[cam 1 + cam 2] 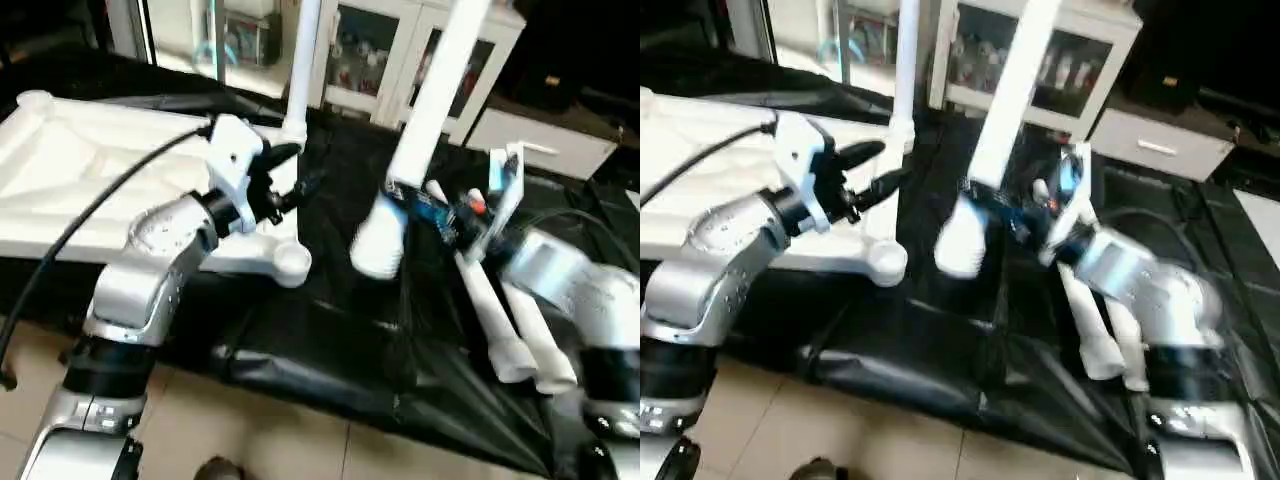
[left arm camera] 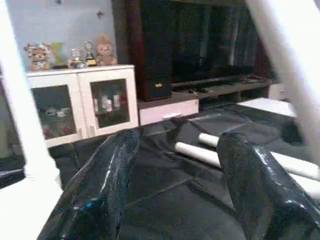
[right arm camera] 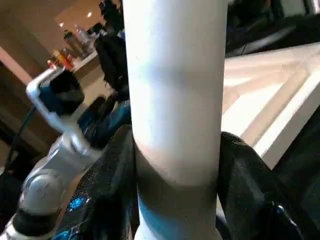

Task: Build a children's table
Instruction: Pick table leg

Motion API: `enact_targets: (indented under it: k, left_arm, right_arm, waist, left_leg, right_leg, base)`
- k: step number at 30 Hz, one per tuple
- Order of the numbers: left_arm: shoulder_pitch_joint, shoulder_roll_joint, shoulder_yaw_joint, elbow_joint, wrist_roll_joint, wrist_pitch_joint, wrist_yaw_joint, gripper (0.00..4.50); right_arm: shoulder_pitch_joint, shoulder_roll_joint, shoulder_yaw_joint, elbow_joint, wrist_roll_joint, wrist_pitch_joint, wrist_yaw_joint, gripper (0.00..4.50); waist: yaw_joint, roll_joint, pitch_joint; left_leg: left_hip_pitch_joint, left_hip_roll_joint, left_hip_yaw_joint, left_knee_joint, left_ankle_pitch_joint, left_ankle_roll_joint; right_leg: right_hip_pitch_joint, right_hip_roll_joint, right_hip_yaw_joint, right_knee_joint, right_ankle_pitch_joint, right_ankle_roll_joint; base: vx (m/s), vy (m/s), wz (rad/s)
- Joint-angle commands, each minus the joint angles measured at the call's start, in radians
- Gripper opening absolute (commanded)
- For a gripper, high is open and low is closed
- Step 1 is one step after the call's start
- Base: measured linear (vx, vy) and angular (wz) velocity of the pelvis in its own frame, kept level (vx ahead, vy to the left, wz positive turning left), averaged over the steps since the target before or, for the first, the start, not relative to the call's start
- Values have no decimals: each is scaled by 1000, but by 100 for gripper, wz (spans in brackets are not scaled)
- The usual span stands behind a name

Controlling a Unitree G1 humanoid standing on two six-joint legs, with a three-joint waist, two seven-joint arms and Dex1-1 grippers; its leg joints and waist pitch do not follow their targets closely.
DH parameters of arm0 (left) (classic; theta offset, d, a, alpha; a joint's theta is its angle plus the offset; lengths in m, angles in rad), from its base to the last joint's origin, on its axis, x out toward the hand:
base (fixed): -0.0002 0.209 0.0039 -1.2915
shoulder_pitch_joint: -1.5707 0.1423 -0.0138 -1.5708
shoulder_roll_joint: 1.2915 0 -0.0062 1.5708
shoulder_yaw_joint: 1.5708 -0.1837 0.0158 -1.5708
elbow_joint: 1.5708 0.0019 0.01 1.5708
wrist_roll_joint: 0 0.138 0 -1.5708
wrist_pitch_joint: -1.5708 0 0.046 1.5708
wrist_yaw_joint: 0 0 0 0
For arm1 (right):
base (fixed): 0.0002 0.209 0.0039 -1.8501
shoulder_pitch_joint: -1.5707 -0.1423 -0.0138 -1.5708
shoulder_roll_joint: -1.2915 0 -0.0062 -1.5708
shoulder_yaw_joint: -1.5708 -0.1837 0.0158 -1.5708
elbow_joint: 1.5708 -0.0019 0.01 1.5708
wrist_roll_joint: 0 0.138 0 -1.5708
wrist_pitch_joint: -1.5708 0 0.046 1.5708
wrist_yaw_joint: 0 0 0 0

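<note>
Between your left gripper [image 1: 300,172] and the leg [image 1: 425,120] clamped in your right gripper [image 3: 175,165] lies a strip of bare black sheet [image 1: 340,330], enough for a hand to pass. The upright leg [image 1: 300,70] already standing in the tabletop [image 1: 90,170] blocks the far side just behind your left fingers. The empty corner socket [image 1: 291,262] sits unobstructed at the near edge. Two loose legs [image 1: 510,330] crowd the sheet under your right forearm.
</note>
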Motion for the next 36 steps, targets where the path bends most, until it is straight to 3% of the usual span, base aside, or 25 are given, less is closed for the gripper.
enact_targets:
  k: [1, 7, 9, 11, 12, 13, 14, 16, 18, 19, 20, 22, 24, 30, 36]
  left_arm:
    - [-47, -15, 21, -6, -16, 21, 24, 300]
    - [-135, -26, 6, 98, 70, 45, 108, 300]
    - [-165, -56, -7, 123, 62, 61, 102, 300]
    - [-178, -129, 44, 100, -91, 155, 72, 300]
    - [-174, -164, 85, 62, -246, 233, 20, 300]
    - [-168, -179, 113, 31, -360, 299, -21, 317]
    - [-161, -167, 118, 10, -439, 380, -67, 327]
    - [-161, -153, 127, 7, -504, 469, -124, 336]
    - [-162, -153, 127, 7, -505, 470, -125, 348]
    - [-178, -175, 171, 19, -582, 521, -134, 364]
    - [-178, -175, 171, 19, -582, 521, -134, 376]
    - [-188, -184, 205, 19, -667, 595, -148, 381]
    - [-186, -172, 193, 12, -680, 618, -141, 395]
    - [-188, -156, 135, 15, -600, 600, -146, 447]
    - [-216, -142, 96, 60, -525, 583, -124, 450]
  right_arm:
    - [12, -44, 0, -55, -22, -16, 25, 186]
    - [31, -48, 56, -102, -120, -94, 43, 186]
    - [35, -35, 77, -138, -146, -106, 53, 186]
    - [35, -17, 79, -160, -135, -105, 53, 186]
    - [35, -16, 79, -162, -134, -105, 54, 186]
    - [36, -18, 83, -163, -138, -109, 60, 186]
    - [41, -29, 90, -174, -139, -111, 79, 186]
    - [54, -48, 101, -198, -142, -115, 116, 186]
    - [54, -49, 102, -198, -142, -115, 117, 186]
    - [65, -60, 107, -213, -151, -114, 141, 186]
    - [65, -60, 107, -213, -151, -114, 141, 186]
    - [74, -67, 109, -227, -159, -112, 158, 186]
    - [78, -76, 113, -237, -161, -110, 172, 185]
    - [91, -117, 148, -263, -186, -113, 230, 185]
    - [99, -137, 167, -273, -219, -120, 263, 185]
  waist:
    - [6, 17, -72]
    - [12, 18, -69]
    - [12, 19, -70]
    - [17, 27, -73]
    - [19, 23, -74]
    - [28, 29, -75]
    - [29, 27, -74]
    - [28, 26, -71]
    - [28, 25, -68]
    - [28, 28, -67]
    - [28, 27, -67]
    - [29, 28, -67]
    - [29, 28, -67]
    - [31, 30, -67]
    - [31, 29, -68]
  left_leg:
    - [42, 21, -1, -88, -251, -108]
    - [43, 22, -3, -89, -279, -118]
    - [42, 22, -4, -89, -271, -122]
    - [44, 23, -5, -87, -246, -129]
    - [44, 22, -3, -86, -238, -128]
    - [47, 19, 0, -82, -223, -141]
    - [46, 18, -1, -84, -224, -139]
    - [44, 13, 2, -85, -237, -126]
    - [44, 17, 1, -89, -259, -114]
    - [44, 18, 1, -90, -273, -114]
    - [43, 18, 1, -90, -275, -116]
    - [46, 19, 0, -91, -289, -120]
    - [45, 21, -2, -93, -292, -123]
    - [45, 25, -3, -95, -274, -121]
    - [46, 24, -2, -94, -269, -122]
  right_leg:
    - [23, -38, 3, -76, -156, -149]
    - [19, -41, 2, -83, -209, -132]
    - [19, -41, 2, -82, -191, -132]
    - [22, -44, -1, -69, -134, -160]
    - [21, -42, -1, -70, -111, -173]
    - [21, -40, -3, -59, -65, -206]
    - [22, -38, -3, -63, -57, -210]
    - [26, -31, -4, -64, -70, -206]
    - [29, -35, -1, -74, -113, -193]
    - [28, -38, 0, -77, -141, -188]
    - [29, -39, 0, -77, -148, -188]
    - [27, -38, -2, -79, -165, -188]
    - [28, -38, -3, -79, -172, -182]
    - [31, -41, -3, -82, -160, -159]
    - [31, -41, -3, -82, -152, -159]
  base:
    - [0, 0, 0]
    - [0, 0, 0]
    - [0, 0, 0]
    - [0, 0, 0]
    - [0, 0, 0]
    - [0, 0, 0]
    - [0, 0, 0]
    - [0, 0, 0]
    - [0, 0, 0]
    - [0, 0, 0]
    - [0, 0, 0]
    - [0, 0, 0]
    - [0, 0, 0]
    - [0, 0, 0]
    - [0, 0, 0]
